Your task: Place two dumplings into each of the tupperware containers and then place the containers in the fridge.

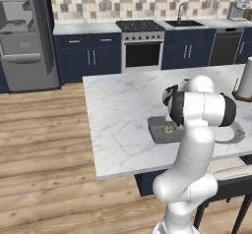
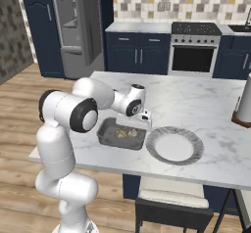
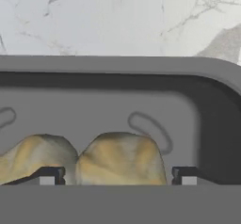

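A dark grey tupperware container [image 2: 105, 134] sits near the front edge of the marble island, also seen as the container [image 1: 156, 129]. Two tan dumplings lie side by side in it: one dumpling [image 3: 120, 159] and its neighbour [image 3: 33, 158]. My gripper [image 3: 117, 176] hangs low over the container, open, its fingertips [image 3: 188, 176] straddling the right-hand dumpling with small gaps on both sides. From the right base view the gripper [image 2: 130, 127] points down into the container. The fridge [image 1: 24, 36] stands open at the far left of the kitchen.
A round pale plate [image 2: 174, 146] lies just right of the container. A paper towel holder [image 2: 243, 102] stands at the island's right end. A dark stool [image 2: 171, 205] is tucked under the near edge. The oven [image 1: 142, 51] and navy cabinets line the back wall.
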